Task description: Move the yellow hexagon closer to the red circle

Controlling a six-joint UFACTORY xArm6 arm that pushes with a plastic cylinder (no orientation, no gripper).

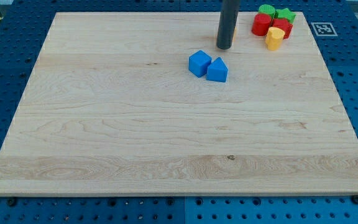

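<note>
My tip [224,47] rests on the board near the view's top, just above and to the right of the two blue blocks. A thin yellow-orange sliver [234,30] shows at the rod's right edge; the rest of that block is hidden behind the rod and its shape cannot be made out. A red round block [261,25] sits in the cluster at the view's top right, to the right of my tip. Another yellow block [275,38], rounded in shape, lies at the cluster's lower edge, touching a second red block [283,28].
A blue cube [199,63] and a blue wedge-shaped block [217,70] lie side by side below my tip. A green round block [266,10] and a green star [285,14] sit at the cluster's top, near the wooden board's [166,137] top edge.
</note>
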